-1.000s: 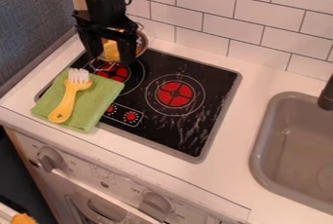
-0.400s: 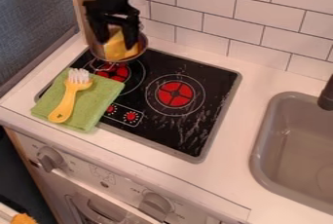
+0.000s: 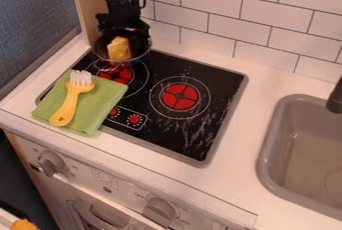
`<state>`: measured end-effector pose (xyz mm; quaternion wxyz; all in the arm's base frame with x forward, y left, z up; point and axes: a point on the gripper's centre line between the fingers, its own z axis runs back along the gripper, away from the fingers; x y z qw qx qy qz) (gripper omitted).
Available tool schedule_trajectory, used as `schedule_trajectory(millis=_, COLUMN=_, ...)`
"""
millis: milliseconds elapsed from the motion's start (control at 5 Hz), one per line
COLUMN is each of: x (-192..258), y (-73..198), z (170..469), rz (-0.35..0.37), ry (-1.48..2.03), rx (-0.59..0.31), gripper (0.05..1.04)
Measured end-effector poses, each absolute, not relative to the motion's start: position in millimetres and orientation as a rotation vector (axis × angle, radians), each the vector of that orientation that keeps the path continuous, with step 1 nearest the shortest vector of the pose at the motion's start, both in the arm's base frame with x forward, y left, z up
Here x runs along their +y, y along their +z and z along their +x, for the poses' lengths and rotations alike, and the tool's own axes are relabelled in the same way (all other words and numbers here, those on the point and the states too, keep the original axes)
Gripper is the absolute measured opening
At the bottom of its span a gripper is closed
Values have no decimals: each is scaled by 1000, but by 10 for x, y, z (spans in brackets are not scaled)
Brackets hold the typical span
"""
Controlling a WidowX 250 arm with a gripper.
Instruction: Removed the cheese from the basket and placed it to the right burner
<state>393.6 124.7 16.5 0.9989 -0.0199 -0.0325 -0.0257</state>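
The yellow wedge-like cheese point(image 3: 119, 49) is seen in the round metal basket point(image 3: 135, 58) — transfer to the round red right burner point(image 3: 180, 97) remains undone; whether it is pinched by the black gripper point(image 3: 124, 36) cannot be told.

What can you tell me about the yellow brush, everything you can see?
The brush has a long yellow handle that looks like plastic, with what looks like a small hole near its end. White bristles stick up from its head. It lies slantwise on a green cloth, handle end toward the counter's front edge.
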Motion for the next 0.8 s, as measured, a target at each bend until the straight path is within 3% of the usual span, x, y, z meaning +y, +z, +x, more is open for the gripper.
schedule_trajectory(millis=200, x=1238, y=173, z=3912, rz=-37, ry=-62, rx=-73, gripper=588)
schedule_trajectory(millis=400, x=1216, y=381, z=3866, rz=-30, ry=-63, rx=-114, gripper=588)
schedule_trajectory(millis=600, x=1147, y=789, z=3850, rz=-20, ry=-50, rx=-221, gripper=588)
schedule_trajectory(millis=800, x=753, y=903, z=3927, rz=-46, ry=-131, rx=-240, gripper=588)
